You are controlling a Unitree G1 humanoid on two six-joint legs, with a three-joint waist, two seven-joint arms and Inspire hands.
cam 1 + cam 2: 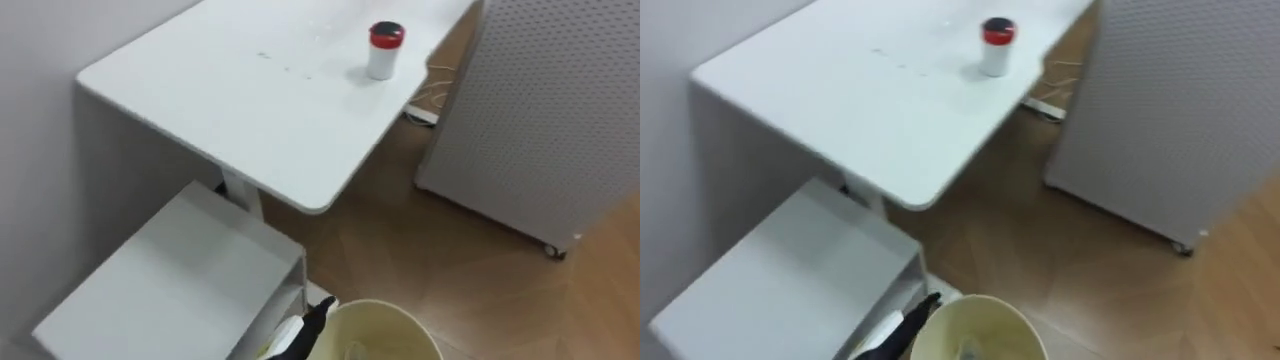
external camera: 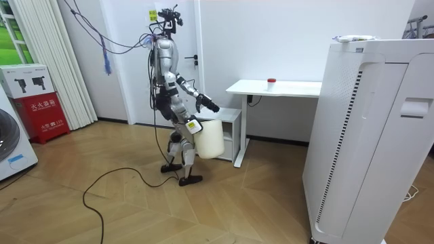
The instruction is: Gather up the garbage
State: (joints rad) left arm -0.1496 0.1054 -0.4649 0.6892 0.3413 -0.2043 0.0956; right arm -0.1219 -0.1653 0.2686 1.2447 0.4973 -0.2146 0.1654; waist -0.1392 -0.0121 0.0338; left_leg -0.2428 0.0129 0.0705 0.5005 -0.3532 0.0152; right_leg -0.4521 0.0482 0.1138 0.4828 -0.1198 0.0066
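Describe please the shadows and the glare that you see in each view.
Left eye view: the red-lidded container throws a soft shadow to its left on the white desk, which shows no strong glare; beneath the desk it is darker. Room view: even light, with daylight at the window on the room view's left.

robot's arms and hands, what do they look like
The arms are slim silver-grey metal segments with darker joints, and each ends in a black hand. The left hand is black with a pale white and yellow part. The right hand is black too and carries a small pale tag, white with a touch of yellow.
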